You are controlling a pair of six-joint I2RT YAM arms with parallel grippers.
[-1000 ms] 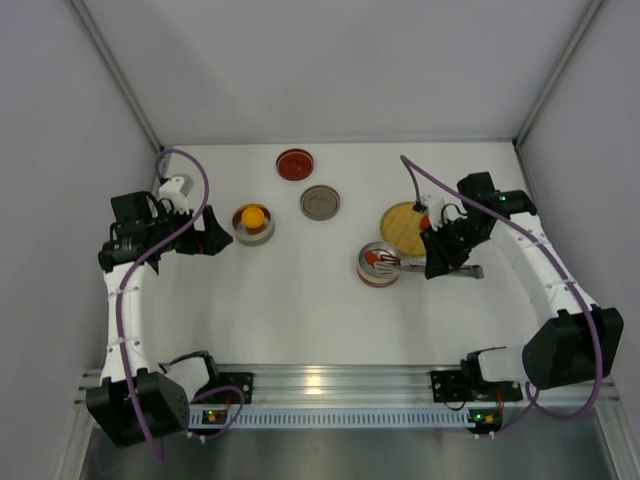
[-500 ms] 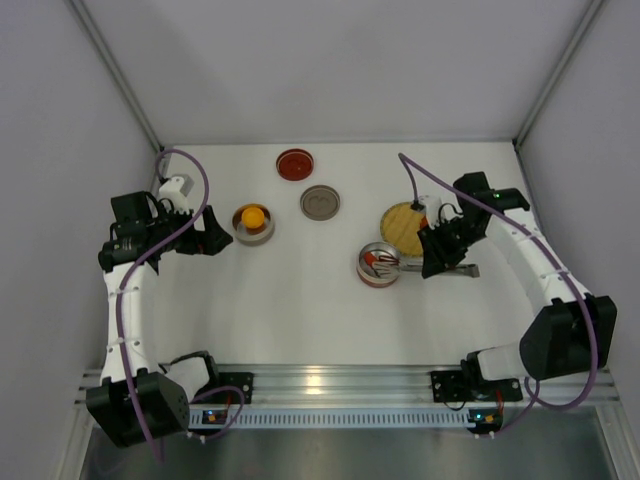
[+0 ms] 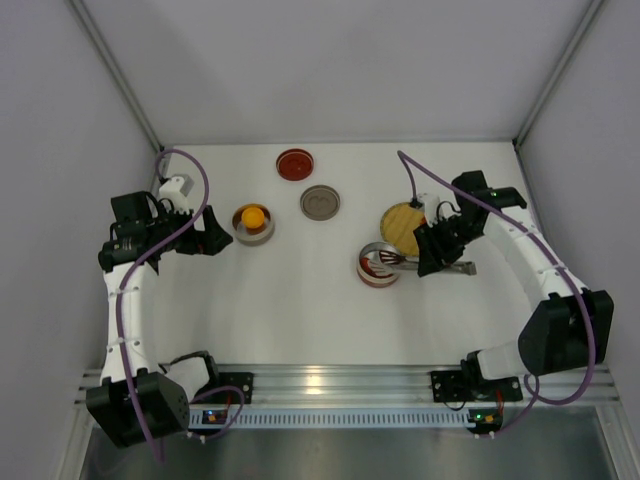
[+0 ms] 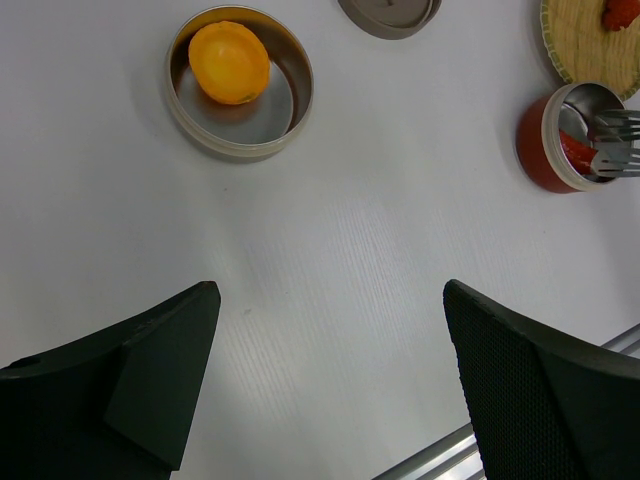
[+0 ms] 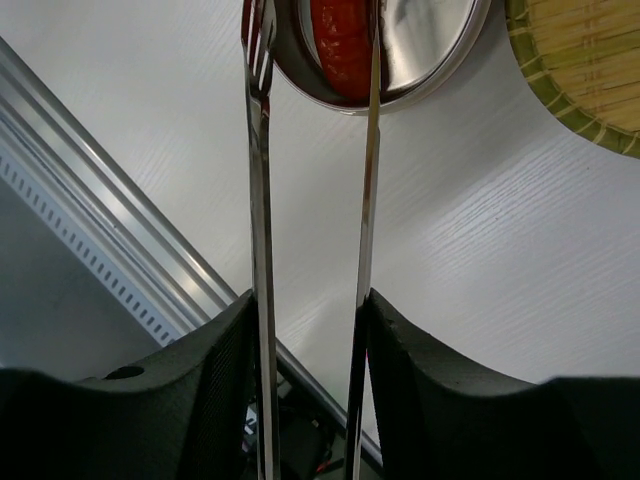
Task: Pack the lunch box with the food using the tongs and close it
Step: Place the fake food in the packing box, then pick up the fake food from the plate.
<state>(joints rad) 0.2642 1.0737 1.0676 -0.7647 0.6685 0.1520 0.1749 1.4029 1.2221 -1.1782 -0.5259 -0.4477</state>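
My right gripper (image 5: 310,310) is partly open around the tongs (image 5: 262,200), one silver arm against each finger. The tongs' tips reach over the red tin (image 3: 379,265), and the arms stand apart. A red piece of food (image 5: 340,45) lies inside that tin. Another red piece (image 4: 620,12) rests on the yellow woven plate (image 3: 403,226). The orange piece (image 3: 252,214) sits in a beige tin (image 4: 290,110). My left gripper (image 4: 330,320) hangs open just left of that tin, nothing between its fingers.
A grey lid (image 3: 320,202) lies behind the middle of the table, a red lid (image 3: 295,163) further back. The aluminium rail (image 3: 330,385) runs along the near edge. White walls close in the left, right and back.
The tongs' arms have spread apart over the red tin as my right gripper's jaws widened. The right arm shifted slightly to the left. The left arm has not moved.
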